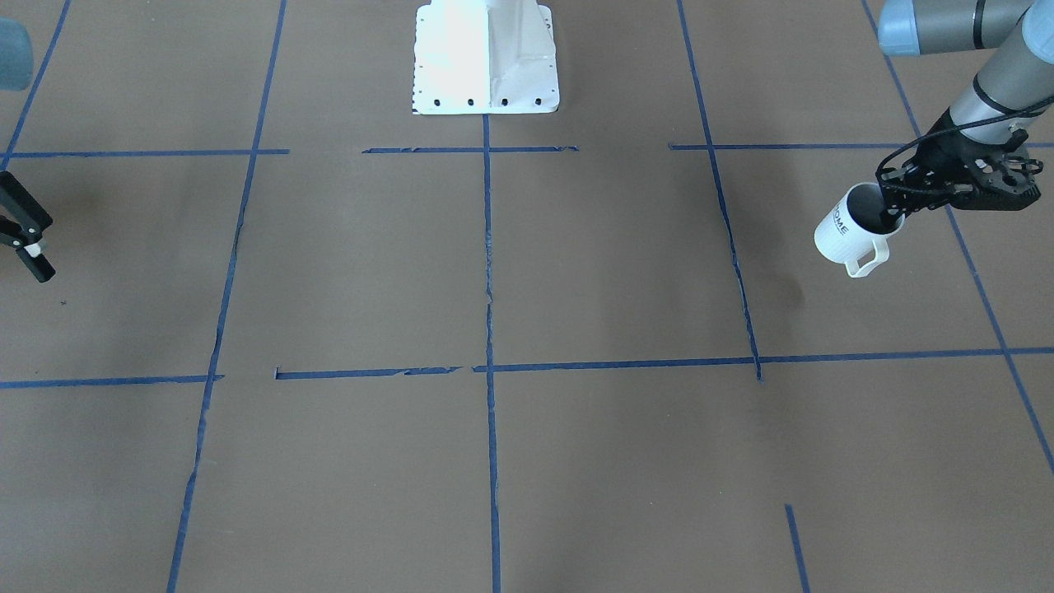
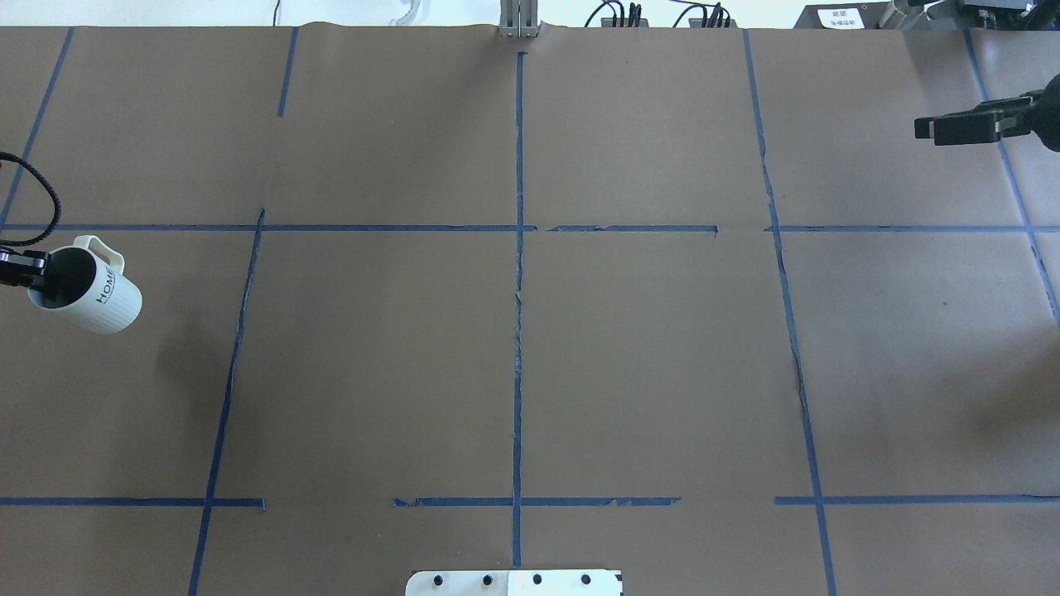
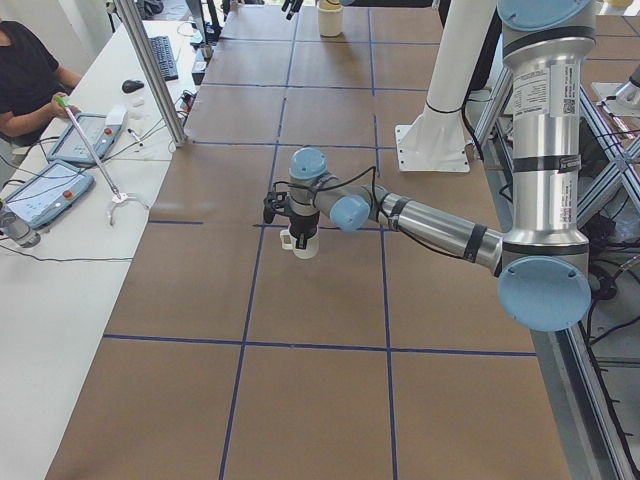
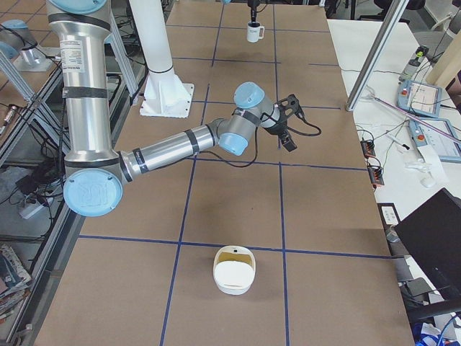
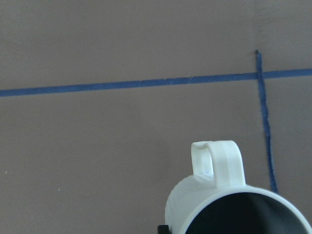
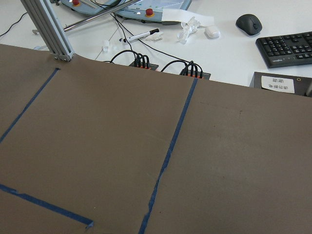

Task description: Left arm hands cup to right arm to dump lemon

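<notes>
The white cup [image 1: 844,233] with "HOME" on its side hangs tilted above the table at the robot's far left, its shadow on the paper below. My left gripper [image 1: 893,212] is shut on the cup's rim, one finger inside the mouth. The cup also shows in the overhead view [image 2: 98,296] and, from above, in the left wrist view [image 5: 219,195], handle pointing away. Its inside looks dark and the lemon does not show in any view. My right gripper [image 2: 952,129] is open and empty, held above the table's far right side, a long way from the cup; it also shows in the front view [image 1: 25,235].
A white bowl-like container [image 4: 234,269] sits on the table at the end on the robot's right. The white robot base [image 1: 486,62] stands at the table's middle edge. Blue tape lines grid the brown table. An operators' desk with tablets [image 3: 45,190] runs along the far side.
</notes>
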`<action>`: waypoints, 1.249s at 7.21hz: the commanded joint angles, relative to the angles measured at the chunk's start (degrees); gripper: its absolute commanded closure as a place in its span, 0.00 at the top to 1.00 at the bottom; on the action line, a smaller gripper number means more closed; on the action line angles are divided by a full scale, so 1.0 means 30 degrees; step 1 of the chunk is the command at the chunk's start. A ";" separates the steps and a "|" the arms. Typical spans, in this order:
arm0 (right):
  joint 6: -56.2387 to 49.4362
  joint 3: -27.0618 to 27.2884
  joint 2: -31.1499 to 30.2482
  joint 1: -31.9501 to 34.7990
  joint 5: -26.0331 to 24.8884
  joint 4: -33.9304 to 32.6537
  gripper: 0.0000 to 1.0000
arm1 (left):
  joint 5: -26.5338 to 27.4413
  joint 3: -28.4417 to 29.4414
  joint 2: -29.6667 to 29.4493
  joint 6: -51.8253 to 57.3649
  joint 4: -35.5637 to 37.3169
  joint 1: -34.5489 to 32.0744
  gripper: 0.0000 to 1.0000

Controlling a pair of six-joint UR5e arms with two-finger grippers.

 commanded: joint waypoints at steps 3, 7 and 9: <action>-0.0059 0.0007 -0.0114 0.0284 0.0714 -0.0015 1.00 | -0.0344 0.3387 0.0400 -0.0842 -0.5403 0.0015 0.07; -0.2971 0.0182 0.0002 0.2652 0.2972 -0.3311 1.00 | -0.3384 0.2747 0.0431 -0.0203 -0.5383 -0.2862 1.00; -0.8498 0.0095 -0.0318 0.5426 0.5279 -0.6910 1.00 | -0.5057 0.2367 0.0227 0.4151 -0.3348 -0.5687 1.00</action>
